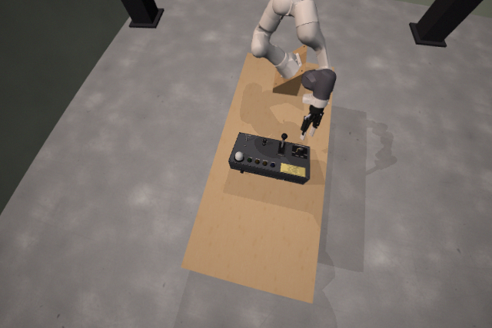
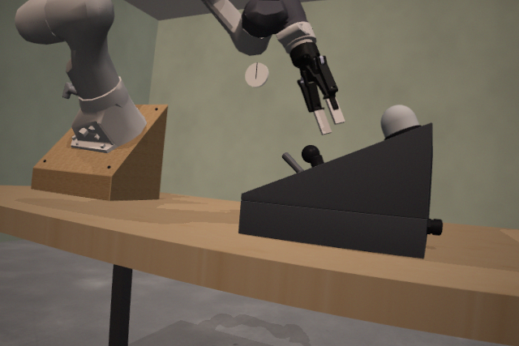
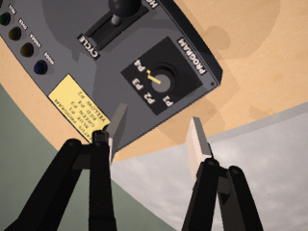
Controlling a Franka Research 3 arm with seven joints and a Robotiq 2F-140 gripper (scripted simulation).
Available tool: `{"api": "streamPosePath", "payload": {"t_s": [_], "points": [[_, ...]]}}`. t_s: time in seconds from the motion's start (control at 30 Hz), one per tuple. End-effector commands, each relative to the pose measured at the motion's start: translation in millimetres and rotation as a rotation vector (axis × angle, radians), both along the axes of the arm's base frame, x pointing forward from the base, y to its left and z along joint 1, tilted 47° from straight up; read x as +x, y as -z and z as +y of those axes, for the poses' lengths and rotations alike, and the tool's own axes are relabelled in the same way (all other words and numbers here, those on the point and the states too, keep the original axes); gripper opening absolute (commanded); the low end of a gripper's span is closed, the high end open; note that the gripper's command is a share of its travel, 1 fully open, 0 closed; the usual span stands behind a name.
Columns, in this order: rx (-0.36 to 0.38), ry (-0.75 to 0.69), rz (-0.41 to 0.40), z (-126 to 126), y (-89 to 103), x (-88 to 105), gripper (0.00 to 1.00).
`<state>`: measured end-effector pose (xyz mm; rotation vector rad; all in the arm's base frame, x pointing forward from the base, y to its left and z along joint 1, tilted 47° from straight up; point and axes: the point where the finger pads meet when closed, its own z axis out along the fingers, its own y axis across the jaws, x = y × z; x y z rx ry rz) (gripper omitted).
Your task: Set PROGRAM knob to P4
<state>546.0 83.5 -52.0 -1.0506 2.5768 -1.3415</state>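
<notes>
The dark sloped console (image 1: 270, 157) stands on the wooden table. Its PROGRAM knob (image 3: 161, 80) is at the panel's right end, also in the overhead view (image 1: 300, 150). In the wrist view its yellow pointer points at the P4 mark. My gripper (image 3: 158, 121) (image 2: 332, 122) hangs in the air above and behind the knob, clear of the console. Its fingers stand partly apart with nothing between them. The side view hides the knob behind the console's slope.
A black ball lever (image 3: 122, 3) sits at the HOLD end of its slot, left of the knob. A white dome (image 1: 238, 155), a row of round buttons (image 3: 22, 35) and a yellow label (image 3: 80, 110) fill the rest of the panel. The arm's wooden wedge base (image 2: 100, 162) stands behind.
</notes>
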Motion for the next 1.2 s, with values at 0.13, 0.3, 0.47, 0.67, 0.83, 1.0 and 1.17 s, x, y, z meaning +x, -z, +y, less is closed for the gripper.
{"api": "streamPosePath", "payload": {"t_s": [0.13,0.3,0.47,0.67,0.83,1.0,1.17], "points": [[-0.01,0.021,0.003,-4.4,-3.1,-5.5,0.44],[-0.01,0.021,0.003,-4.4,-3.1,-5.5,1.0],[-0.01,0.021,0.003,-4.4,-3.1,-5.5,1.0],[-0.01,0.021,0.003,-4.4,-3.1,-5.5,1.0],[-0.01,0.021,0.003,-4.4,-3.1,-5.5,1.0],[-0.01,0.021,0.003,-4.4,-3.1,-5.5,1.0],[-0.01,0.021,0.003,-4.4,-3.1,-5.5,1.0]]}}
